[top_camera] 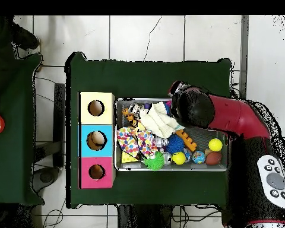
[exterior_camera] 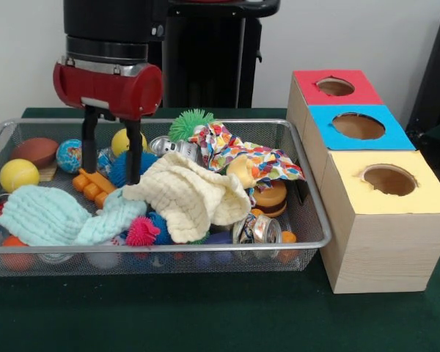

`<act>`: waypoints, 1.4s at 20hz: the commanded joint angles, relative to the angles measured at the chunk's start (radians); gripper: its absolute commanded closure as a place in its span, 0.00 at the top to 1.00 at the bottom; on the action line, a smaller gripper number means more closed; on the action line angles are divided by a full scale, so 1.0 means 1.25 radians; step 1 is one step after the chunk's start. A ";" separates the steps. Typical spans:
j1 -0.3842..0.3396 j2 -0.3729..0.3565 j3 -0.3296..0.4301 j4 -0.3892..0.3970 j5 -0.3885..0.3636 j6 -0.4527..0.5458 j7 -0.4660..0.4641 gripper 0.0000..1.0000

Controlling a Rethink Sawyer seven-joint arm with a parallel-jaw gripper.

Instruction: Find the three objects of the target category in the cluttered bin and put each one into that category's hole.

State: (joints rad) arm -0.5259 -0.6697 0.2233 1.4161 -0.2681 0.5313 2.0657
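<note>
The silver wire-mesh bin (exterior_camera: 309,192) is full of toys and cloths; it also shows in the overhead view (top_camera: 168,170). My gripper (exterior_camera: 111,176) is open and hangs above the bin's left part. Its two black fingers (exterior_camera: 134,150) are high above the toys, among them a blue spiky ball (exterior_camera: 120,168) and an orange block toy (exterior_camera: 94,185); it holds nothing. A cream cloth (exterior_camera: 192,195) lies just right of it. Three boxes with round holes stand right of the bin: red (exterior_camera: 334,76), blue (exterior_camera: 319,126), yellow (exterior_camera: 345,180). In the overhead view my arm (top_camera: 192,110) hides the gripper.
Also in the bin: a mint cloth (exterior_camera: 55,216), a dotted colourful cloth (exterior_camera: 242,155), a green spiky ball (exterior_camera: 190,123), a pink spiky ball (exterior_camera: 141,232), yellow balls (exterior_camera: 18,174), a brown football (exterior_camera: 37,150), a globe ball (exterior_camera: 69,155), a toy burger (exterior_camera: 270,196), a can (exterior_camera: 258,229).
</note>
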 commanded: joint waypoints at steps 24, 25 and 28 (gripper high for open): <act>0.163 0.074 -0.145 -0.023 0.212 0.088 0.300 1.00; 0.167 0.076 -0.152 -0.019 0.223 0.083 0.310 1.00; 0.176 0.082 -0.175 -0.005 0.255 0.062 0.330 1.00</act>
State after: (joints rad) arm -0.3163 -0.6275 0.0775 1.3320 -0.0180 0.6569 2.1279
